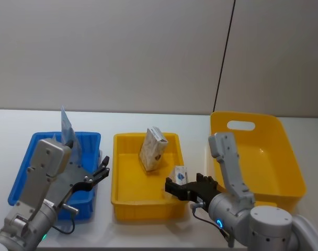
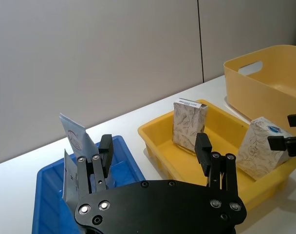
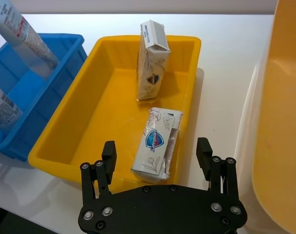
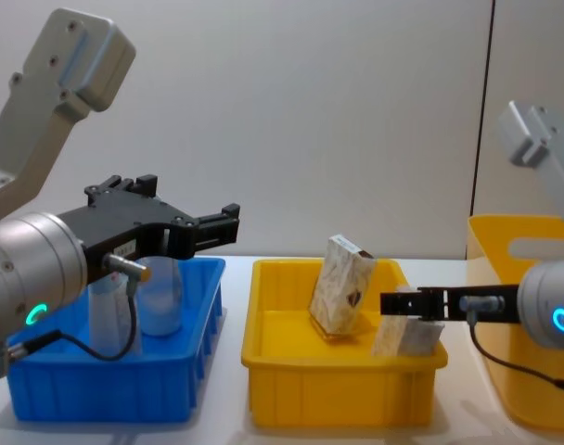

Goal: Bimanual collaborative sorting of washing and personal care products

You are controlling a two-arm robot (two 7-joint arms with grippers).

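Apparently you are at the grasping step: the right gripper [image 3: 157,155], fingers spread, straddles the soap carton [image 3: 157,139] leaning in the small yellow tray's [image 3: 72,122] near corner. Next, close the right gripper on the carton; the left gripper [image 1: 100,170], also spread, hovers over the tubes [image 1: 66,123] in the blue tray [image 1: 22,173].

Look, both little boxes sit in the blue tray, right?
No. The upright box and the tilted box both sit in the yellow tray, not the blue tray. The right wrist view shows it.
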